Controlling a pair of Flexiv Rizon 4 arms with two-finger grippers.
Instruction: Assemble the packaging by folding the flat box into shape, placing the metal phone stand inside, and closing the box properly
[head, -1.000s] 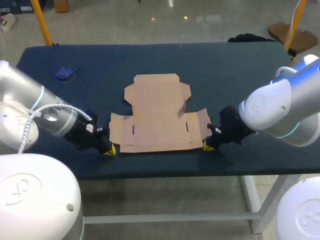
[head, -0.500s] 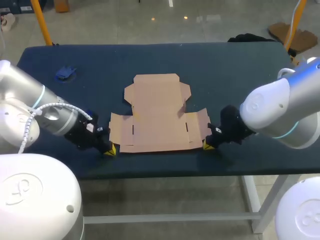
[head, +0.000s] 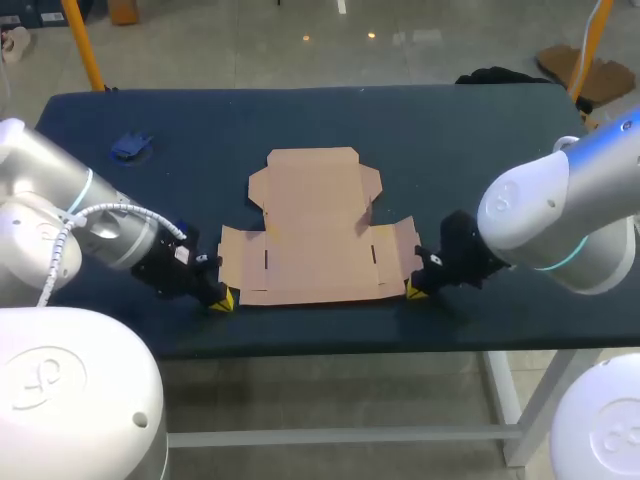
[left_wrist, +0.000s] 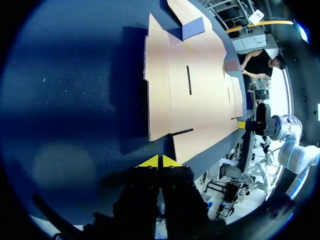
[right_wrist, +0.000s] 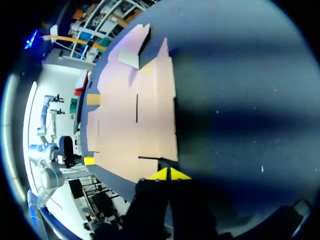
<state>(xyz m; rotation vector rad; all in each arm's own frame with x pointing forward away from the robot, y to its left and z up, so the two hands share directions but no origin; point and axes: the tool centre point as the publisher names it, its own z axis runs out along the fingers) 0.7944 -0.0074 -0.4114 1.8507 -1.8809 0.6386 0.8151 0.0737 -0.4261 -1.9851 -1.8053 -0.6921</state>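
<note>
flat box: unfolded brown cardboard sheet (head: 315, 228) lying flat at the centre of the frame in the head view, its wide lower panel towards the near table edge, two narrow slots cut in that panel.
flap: one small flap right of the sheet's middle looks lifted off the sheet and lies in shade; how far up it stands is hard to tell.
writing: the cardboard faces that show are plain brown.
left gripper: (left_wrist: 159, 161) low on the table just off the sheet's lower left corner; its yellow tips are pressed together with nothing between them.
right gripper: (right_wrist: 167, 174) low on the table at the sheet's lower right corner; tips likewise pressed together, most likely pinching the thin cardboard edge.
table: dark blue top (head: 450, 140).
small blue object: (head: 130, 146) upper left of the head view, well apart from the sheet; too small to identify.
hidden: in the head view the black wrists cover the fingers, so only yellow tips show; the right arm (head: 560, 215) is cut off at the right edge.
</note>
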